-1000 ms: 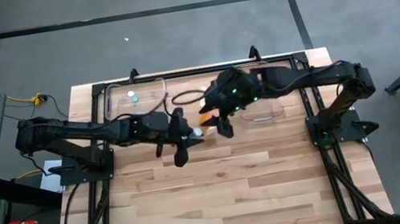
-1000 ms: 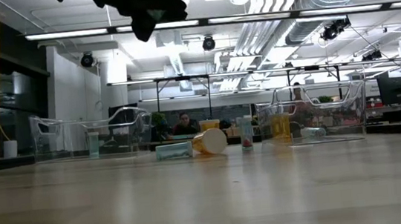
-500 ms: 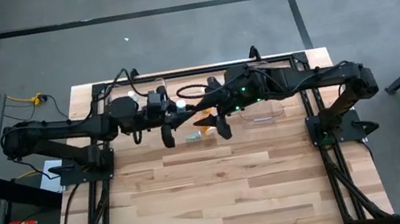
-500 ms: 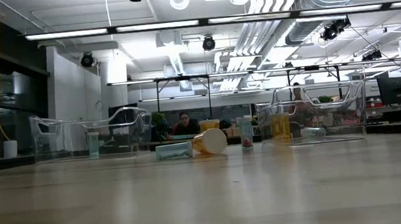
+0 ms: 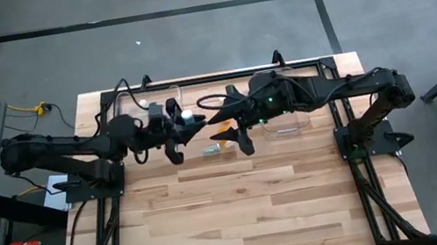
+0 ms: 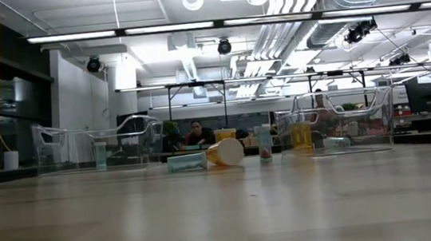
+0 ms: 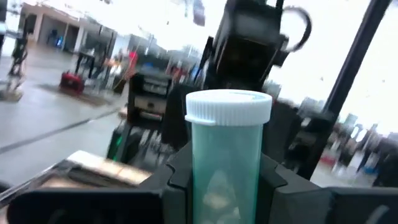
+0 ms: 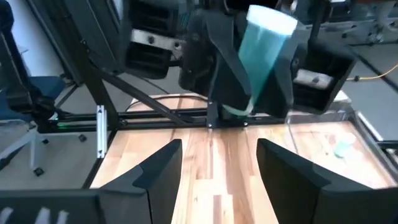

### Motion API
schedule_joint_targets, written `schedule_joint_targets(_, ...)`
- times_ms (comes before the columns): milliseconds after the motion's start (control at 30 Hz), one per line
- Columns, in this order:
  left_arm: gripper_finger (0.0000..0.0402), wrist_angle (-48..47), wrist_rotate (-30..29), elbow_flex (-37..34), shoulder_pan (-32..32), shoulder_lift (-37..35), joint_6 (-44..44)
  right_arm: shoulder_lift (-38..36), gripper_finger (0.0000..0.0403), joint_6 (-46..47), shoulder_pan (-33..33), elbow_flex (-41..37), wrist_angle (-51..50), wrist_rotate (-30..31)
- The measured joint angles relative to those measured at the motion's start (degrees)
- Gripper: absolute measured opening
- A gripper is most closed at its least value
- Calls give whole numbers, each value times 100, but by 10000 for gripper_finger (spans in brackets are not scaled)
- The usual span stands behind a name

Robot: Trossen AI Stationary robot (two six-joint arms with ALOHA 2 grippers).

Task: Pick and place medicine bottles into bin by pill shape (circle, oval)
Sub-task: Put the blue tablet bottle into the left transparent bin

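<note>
1. Teal vial with a white cap sits clamped upright between the fingers of the left gripper, raised above the table near its far middle; the cap shows as a white dot in the high view.
2. Seen from the right wrist, the same vial tilts within the left gripper's dark fingers.
3. Right gripper hangs at 3 o'clock of the left one, just beside it, its fingers spread wide with nothing between them.
4. On the table below, a pale vial lies on its side, touching or just beside an orange bottle, also on its side.
5. At 3 o'clock of these, a small clear vial stands upright.
6. Clear left bin holds one upright vial; from above, this vial shows at the bin's far end.
7. Clear right bin holds an orange vial, upright.
8. A person sits in the room beyond the table.
</note>
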Motion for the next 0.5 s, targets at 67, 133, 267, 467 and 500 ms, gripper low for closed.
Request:
schedule_joint_targets(67, 74, 378, -24, -369, 2, -93, -308, 0, 201, -79, 42, 0, 29, 105)
schedule_joint_targets(133, 74, 717, -24, -662, -2, -139, -495, 0, 201, -141, 72, 0, 24, 168)
schedule_joint_targets(267, 74, 842, -17, -947, -106, -232, -707, 22, 201, -89, 78, -449, 877, 202)
schedule_joint_targets(467, 74, 878, -180, -954, -289, -242, -703, -44, 201, 496, 76, -1741, 2790, 200)
schedule_joint_targets(500, 74, 893, -202, -952, -292, -245, -702, -38, 201, 600, 76, -1865, 3060, 204)
